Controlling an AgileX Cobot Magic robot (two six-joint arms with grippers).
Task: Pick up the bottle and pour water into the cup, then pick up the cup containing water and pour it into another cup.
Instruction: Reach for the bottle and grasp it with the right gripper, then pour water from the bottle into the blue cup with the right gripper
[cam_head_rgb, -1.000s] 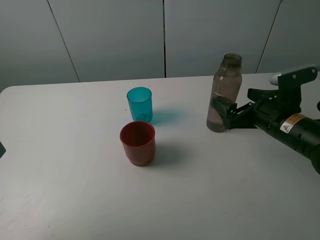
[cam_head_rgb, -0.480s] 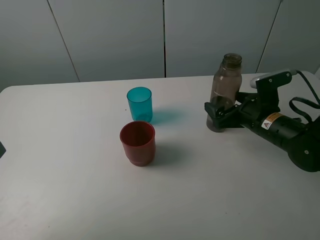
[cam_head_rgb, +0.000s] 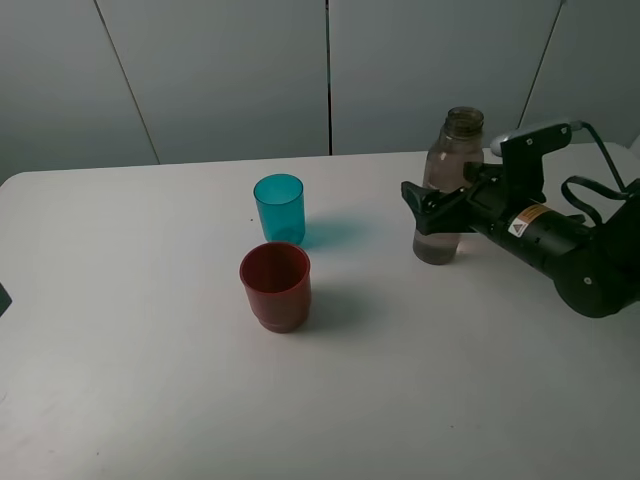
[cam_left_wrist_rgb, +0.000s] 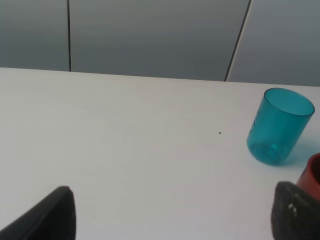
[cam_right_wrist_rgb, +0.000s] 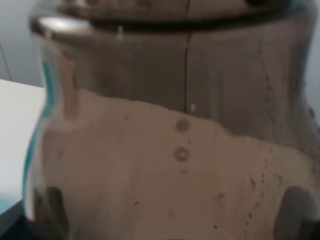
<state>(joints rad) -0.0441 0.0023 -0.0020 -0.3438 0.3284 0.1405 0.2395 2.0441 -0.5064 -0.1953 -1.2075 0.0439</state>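
Currently, bottle is seen upright at far right of table, w/ right gripper jaws spread wide either side of its mid-body. Firm contact can't be told. Teal cup is set well left of bottle, red cup just nearer. Left gripper is spread wide, empty.

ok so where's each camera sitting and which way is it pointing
Exterior high: mounted high, looking down across the table to the wall; shows the right arm, right gripper straddling the bottle.
Left wrist: low, facing the teal cup and red cup; left gripper fingertips show.
Right wrist: tight against the bottle; dark fingertips at its sides.
Shared: exterior and left wrist both show the cups.
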